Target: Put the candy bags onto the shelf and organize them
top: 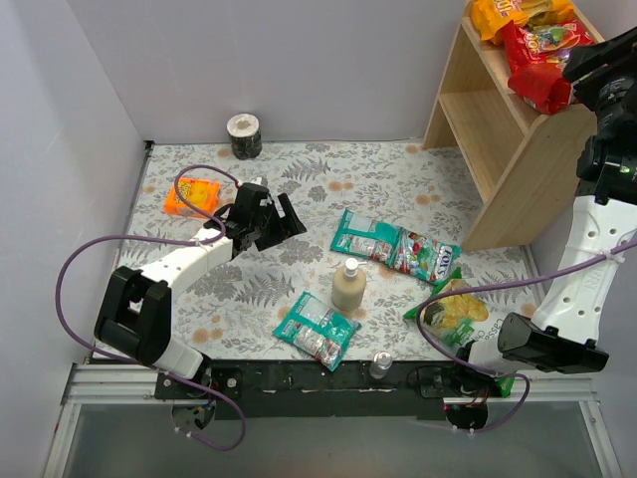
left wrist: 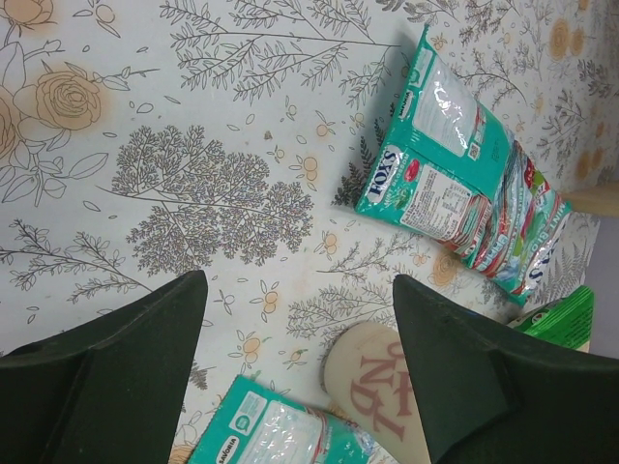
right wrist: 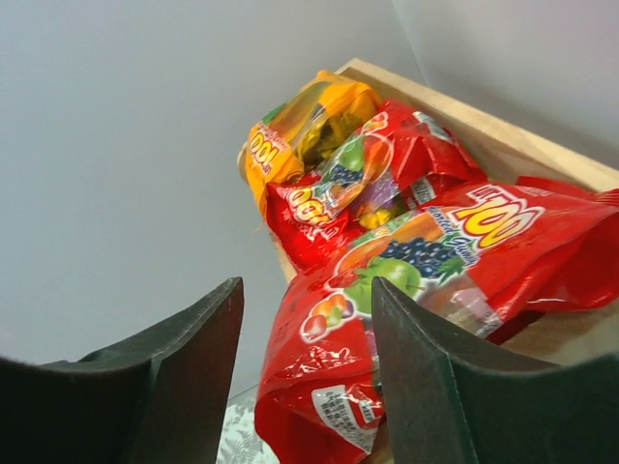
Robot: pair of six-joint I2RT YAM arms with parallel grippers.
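Left claw (left wrist: 300, 280), open and empty, is nearest the glossy teal-and-white candy bag (left wrist: 455, 184), lying diagonally ahead-right; right claw (right wrist: 308, 286) also open.

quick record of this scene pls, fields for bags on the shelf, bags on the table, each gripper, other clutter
shelf top board: orange-yellow bag, rear red bag, front red bag overhanging the edge
table: centre teal bag overlapping red-printed teal bag; near teal bag apart
left gripper: open, empty, above table
right gripper: open, empty, at front red bag
clutter: cream bottle, green chip bag, orange packet, tape roll
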